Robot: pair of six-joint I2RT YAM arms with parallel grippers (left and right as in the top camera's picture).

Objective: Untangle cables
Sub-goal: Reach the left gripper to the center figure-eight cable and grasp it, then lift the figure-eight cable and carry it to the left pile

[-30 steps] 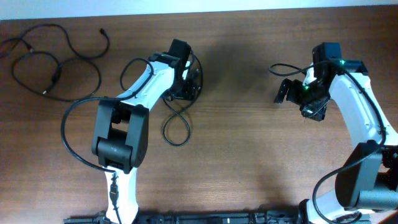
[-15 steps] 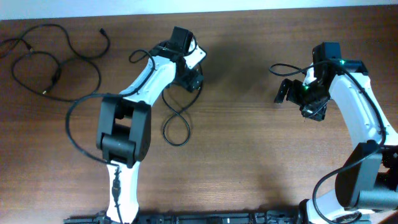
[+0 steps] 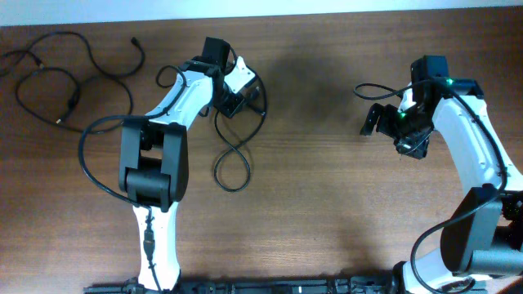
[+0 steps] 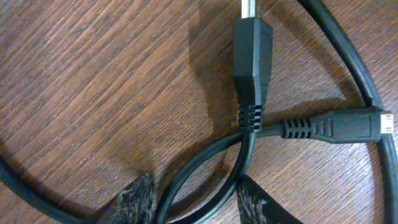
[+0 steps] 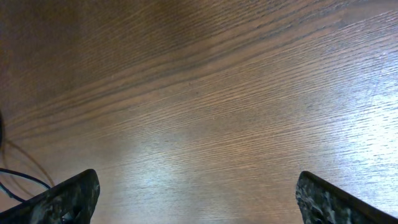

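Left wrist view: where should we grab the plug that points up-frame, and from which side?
Probably the moulded plug body, above its ribbed strain relief: it is straight, rigid and tilted up off the table. Come from straight above, fingers on its two long sides, clear of the second plug lying crosswise just below.

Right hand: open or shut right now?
Open: the right hand shows its fingers far apart at the wrist view's bottom corners, only bare table between.

light: bright, from above | glare: sheen on table (image 5: 261,124) | shadows: soft | focus: sharp
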